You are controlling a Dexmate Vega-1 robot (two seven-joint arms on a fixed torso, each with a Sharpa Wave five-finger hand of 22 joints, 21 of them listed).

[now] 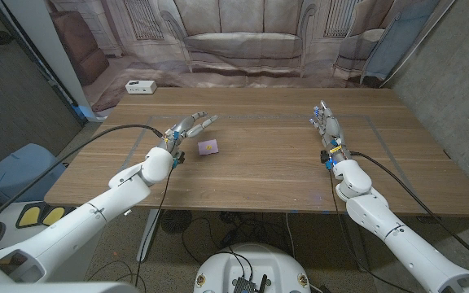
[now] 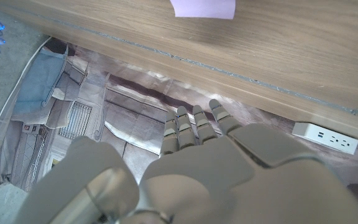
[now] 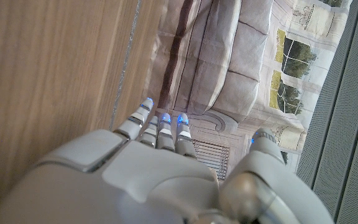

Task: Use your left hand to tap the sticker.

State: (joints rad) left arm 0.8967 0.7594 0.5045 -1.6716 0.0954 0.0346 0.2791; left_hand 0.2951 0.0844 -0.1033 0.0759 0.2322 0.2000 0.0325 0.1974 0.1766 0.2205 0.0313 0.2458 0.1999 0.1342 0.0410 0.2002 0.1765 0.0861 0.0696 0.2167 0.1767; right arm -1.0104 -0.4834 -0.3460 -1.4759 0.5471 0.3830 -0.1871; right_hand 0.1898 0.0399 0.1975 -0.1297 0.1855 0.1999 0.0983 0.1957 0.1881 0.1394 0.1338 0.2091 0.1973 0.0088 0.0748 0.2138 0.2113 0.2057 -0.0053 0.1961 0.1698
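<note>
Left hand (image 1: 187, 128) open; right hand (image 1: 326, 124) open.

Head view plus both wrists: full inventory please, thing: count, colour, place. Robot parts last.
sticker: 1, pale purple, on the table left of centre, below the left hand's fingers and apart from them
power strip: 1, white, on the table's far left corner
table: 1, brown wood, spans the middle of the head view
backdrop: 1, printed grey-beige sofa scene, behind the table
chair: 1, blue-grey, left of the table
left hand: 1, grey, over the table's left part beside the sticker, fingers extended, holding nothing
right hand: 1, grey with blue-lit fingertips, over the table's right part, fingers extended, holding nothing
</note>
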